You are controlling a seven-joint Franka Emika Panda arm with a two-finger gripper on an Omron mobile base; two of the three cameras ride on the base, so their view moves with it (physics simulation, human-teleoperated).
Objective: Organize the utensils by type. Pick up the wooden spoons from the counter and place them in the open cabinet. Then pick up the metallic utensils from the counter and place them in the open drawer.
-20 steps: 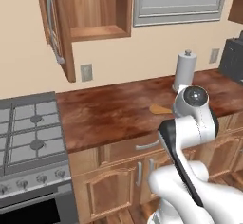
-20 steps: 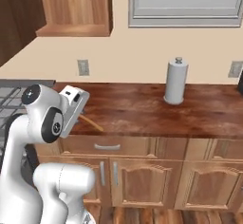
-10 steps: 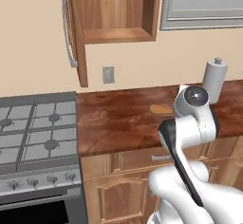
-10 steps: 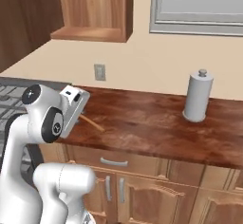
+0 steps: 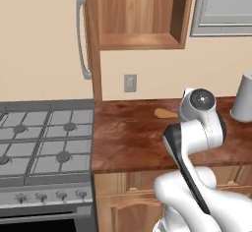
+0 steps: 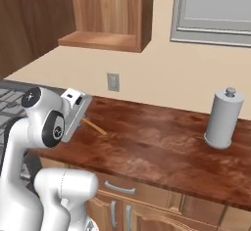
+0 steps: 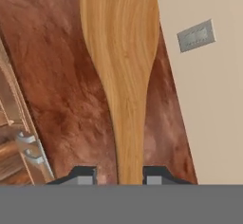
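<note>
My gripper (image 7: 119,178) is shut on the handle of the light tan wooden spoon (image 7: 121,52), whose round bowl points away from the hand over the dark reddish counter (image 7: 66,90). In the left base view the spoon's bowl (image 5: 165,113) peeks out left of the arm, above the counter (image 5: 128,137). From the right, the spoon (image 6: 94,126) juts out of the gripper (image 6: 82,119) over the counter (image 6: 162,147). The open cabinet (image 5: 138,39) hangs above and behind, also seen as the cabinet (image 6: 105,39). The metallic utensils and the open drawer are out of view.
A gas stove (image 5: 44,142) adjoins the counter on the left. The cabinet's door with its grey bar handle (image 5: 81,39) stands open toward the stove. A paper towel roll (image 6: 223,120) stands at the back right, below a window (image 6: 215,5). A wall outlet (image 5: 130,83) sits under the cabinet.
The whole scene has shifted and grown in both base views, so the base has driven closer to the cabinet. The arm keeps its pose with the spoon still held.
</note>
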